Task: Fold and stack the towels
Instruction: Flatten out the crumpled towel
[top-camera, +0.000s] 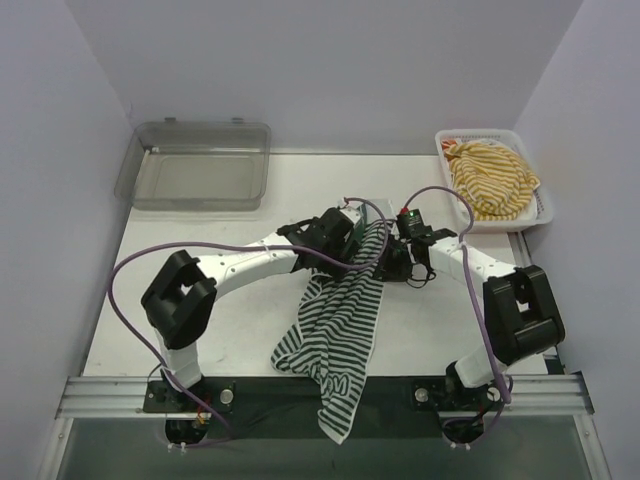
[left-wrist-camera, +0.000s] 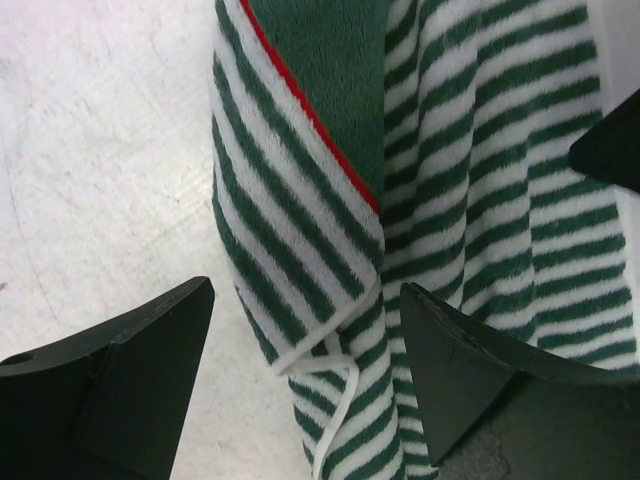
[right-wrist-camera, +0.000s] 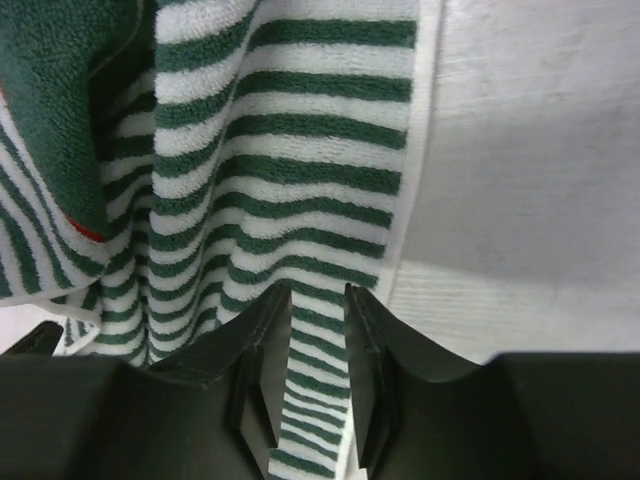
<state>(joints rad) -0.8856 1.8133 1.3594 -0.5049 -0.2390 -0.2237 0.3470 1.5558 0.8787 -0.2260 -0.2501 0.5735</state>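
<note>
A dark-green-and-white striped towel (top-camera: 340, 320) hangs bunched from the middle of the table, and its lower end drapes over the near edge. My left gripper (top-camera: 345, 240) stands at its top left. In the left wrist view the left gripper (left-wrist-camera: 305, 340) is wide open, with a towel corner (left-wrist-camera: 300, 230) and its white hem loop lying loose between the fingers. My right gripper (top-camera: 398, 262) is at the towel's top right. In the right wrist view the right gripper (right-wrist-camera: 318, 292) is narrowly open over the towel (right-wrist-camera: 290, 180). A yellow-and-white striped towel (top-camera: 490, 178) lies crumpled in the basket.
A white mesh basket (top-camera: 540, 212) sits at the back right corner. At the back left stands a clear grey plastic tray (top-camera: 195, 165). The metal rail (top-camera: 120, 392) runs along the near edge, and walls close in on both sides.
</note>
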